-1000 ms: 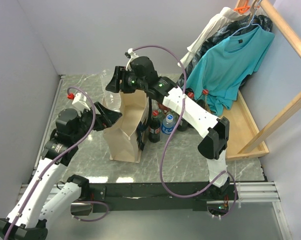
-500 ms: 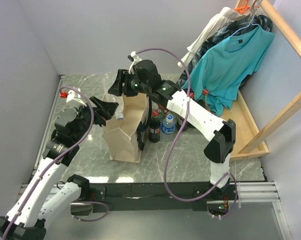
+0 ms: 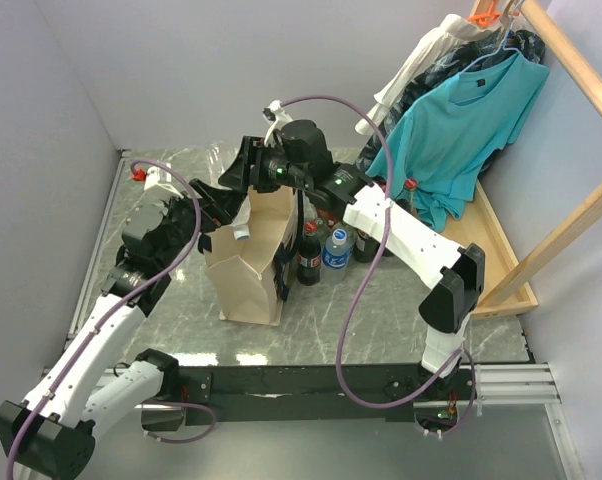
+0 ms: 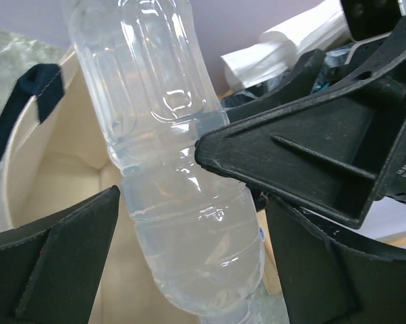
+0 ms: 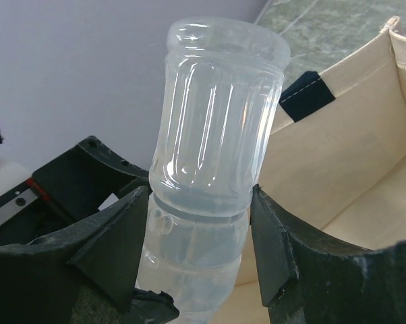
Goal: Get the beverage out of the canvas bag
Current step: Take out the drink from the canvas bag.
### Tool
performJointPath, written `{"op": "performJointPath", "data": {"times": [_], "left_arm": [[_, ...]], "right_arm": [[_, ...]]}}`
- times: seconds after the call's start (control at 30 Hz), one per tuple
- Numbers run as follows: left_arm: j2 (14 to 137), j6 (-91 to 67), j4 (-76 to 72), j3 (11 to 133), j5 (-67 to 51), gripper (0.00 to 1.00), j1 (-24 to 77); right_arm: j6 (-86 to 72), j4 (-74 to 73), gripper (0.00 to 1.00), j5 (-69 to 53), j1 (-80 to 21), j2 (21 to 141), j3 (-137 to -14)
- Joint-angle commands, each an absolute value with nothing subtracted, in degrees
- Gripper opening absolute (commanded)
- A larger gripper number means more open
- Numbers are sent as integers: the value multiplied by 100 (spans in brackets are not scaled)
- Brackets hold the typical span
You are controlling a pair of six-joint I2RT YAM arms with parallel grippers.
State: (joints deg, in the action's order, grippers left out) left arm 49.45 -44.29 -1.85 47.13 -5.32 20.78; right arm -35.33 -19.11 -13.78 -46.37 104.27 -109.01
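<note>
Top external view has the canvas bag [image 3: 249, 275] standing upright near the middle of the marble table [image 3: 381, 310], its mouth open upward, with both arms reaching in over its top from either side. Just right of the bag stand a cola bottle [image 3: 309, 256] and a blue-labelled water bottle [image 3: 336, 248], and farther right a teal T-shirt [image 3: 461, 130] hangs from a wooden rack [image 3: 571, 60]. Right wrist view shows the right gripper [image 5: 197, 226] clamped on a clear plastic beverage bottle [image 5: 216, 128], one finger pressing each side of its waist. The bottle is upside down and tilted, with its ribbed base up and its cap end pointing down at the bag's mouth, the beige inner walls and a navy strap handle [image 5: 307, 94] just behind it. Whether the cap is below the rim cannot be told. Left wrist view shows the left gripper [image 3: 221, 208] spread wide around the lower half of the same bottle, its two fingers flanking it without squeezing, while one right finger crosses in front and presses the bottle's side. Clear liquid fills the lower part of the bottle
</note>
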Motion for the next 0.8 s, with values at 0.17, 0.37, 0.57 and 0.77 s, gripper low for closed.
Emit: {"op": "performJointPath", "data": {"times": [0.17, 0.37, 0.57, 0.77], "left_arm": [[5404, -4667, -1028, 4886, -1309, 88, 2092], [5406, -4667, -730, 4957, -1345, 61, 2092], [5265, -4527, -379, 5089, -1187, 47, 2092], [5230, -4412, -158, 5221, -1151, 22, 2092]], "right_arm": [[-3771, -632, 0, -1775, -4693, 9633, -10898], [-3665, -747, 0, -1793, -4693, 9624, -10969], [-3595, -826, 0, -1714, -4685, 9624, -10960], [-3507, -826, 8, -1486, -4685, 9563, -10863]]}}
